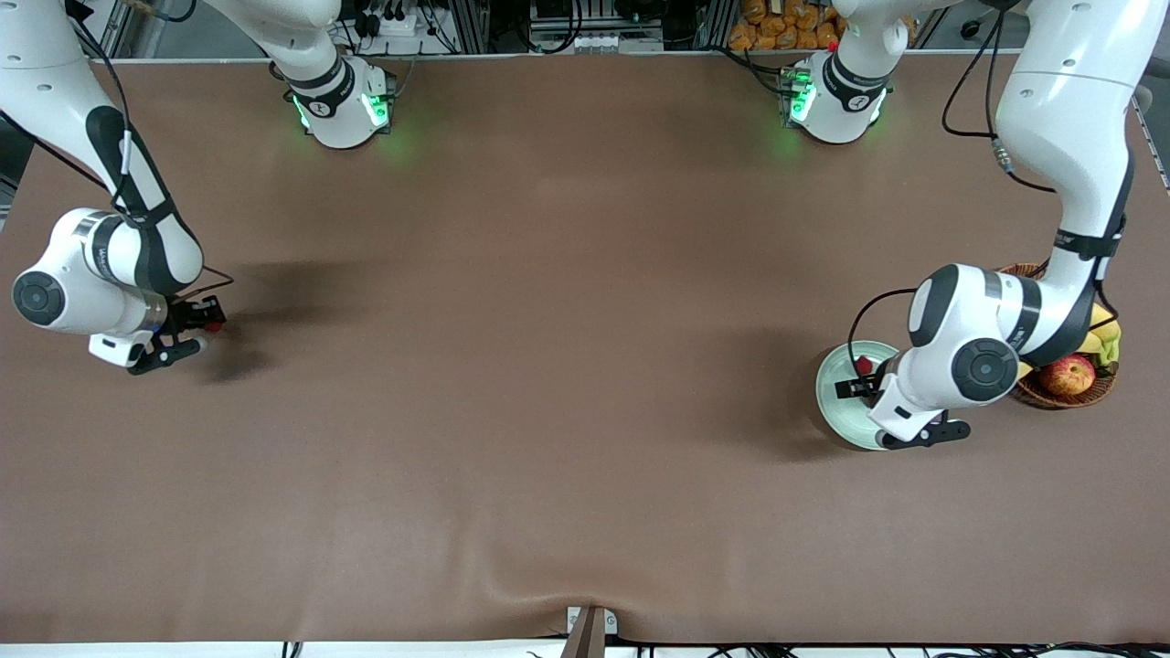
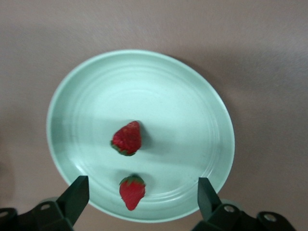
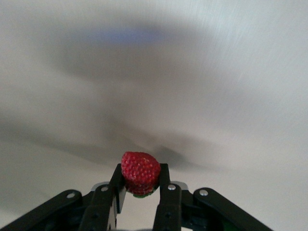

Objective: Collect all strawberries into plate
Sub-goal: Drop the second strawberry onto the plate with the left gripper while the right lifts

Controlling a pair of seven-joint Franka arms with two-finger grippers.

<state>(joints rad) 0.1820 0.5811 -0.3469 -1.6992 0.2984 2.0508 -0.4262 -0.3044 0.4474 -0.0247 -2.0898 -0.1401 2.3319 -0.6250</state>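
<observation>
The left gripper (image 2: 139,202) hung over the plate (image 1: 834,402) with its fingers spread wide and nothing between them. In the left wrist view the pale green plate (image 2: 202,96) held 2 strawberries: 1 (image 2: 127,138) near the middle and another (image 2: 132,191) closer to the rim, apart from each other. From the front, the left arm covered most of the plate; only 1 small red berry (image 1: 863,366) showed there, beside the black gripper parts. The plate sat at the left arm's end of the table, just beside a brown wicker basket (image 1: 1065,395), which the arm also largely hid; an apple (image 1: 1067,375) and something yellow showed in it.

The right gripper (image 3: 140,192) was at the right arm's end of the table, low over the brown tabletop (image 1: 548,366), its fingers pinched on a 3rd strawberry (image 3: 140,172). In the front view only a red speck (image 1: 215,324) of it showed at the fingertips. Whether it touched the table could not be told.
</observation>
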